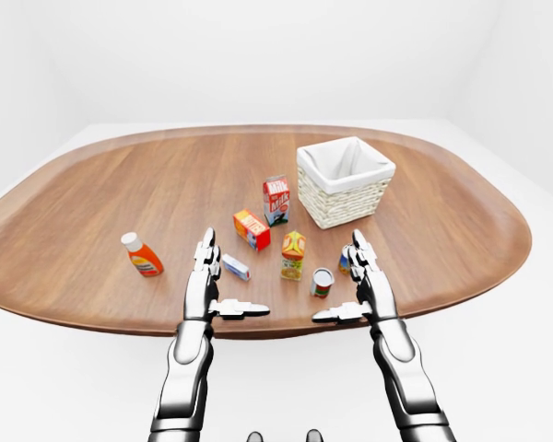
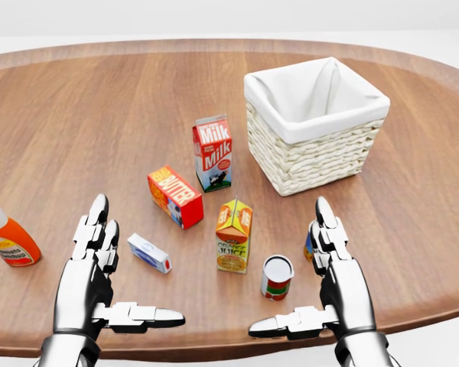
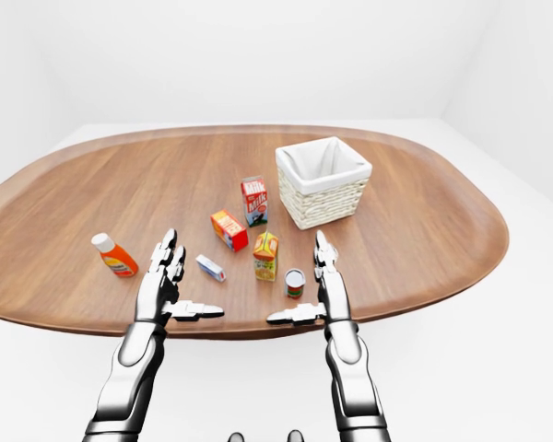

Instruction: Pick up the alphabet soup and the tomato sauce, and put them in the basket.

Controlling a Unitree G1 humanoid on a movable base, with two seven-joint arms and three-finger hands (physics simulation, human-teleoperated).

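A red, white and green can (image 2: 276, 277) stands near the bottom edge of the table (image 2: 92, 115) in the head view. A blue-labelled can (image 2: 309, 246) stands just right of it, mostly hidden behind my right hand's fingers (image 2: 327, 233). The white-lined wicker basket (image 2: 321, 160) sits above them at upper right and holds nothing I can see. My right gripper (image 2: 302, 289) hovers open beside both cans, thumb pointing left below the red can. At lower left my left gripper (image 2: 126, 277) is open, holding nothing.
A milk carton (image 2: 213, 153), a red butter box (image 2: 175, 196), an orange juice carton (image 2: 233, 235) and a small blue-white box (image 2: 149, 253) stand left of the cans. An orange sauce bottle (image 2: 8, 237) is at the far left edge.
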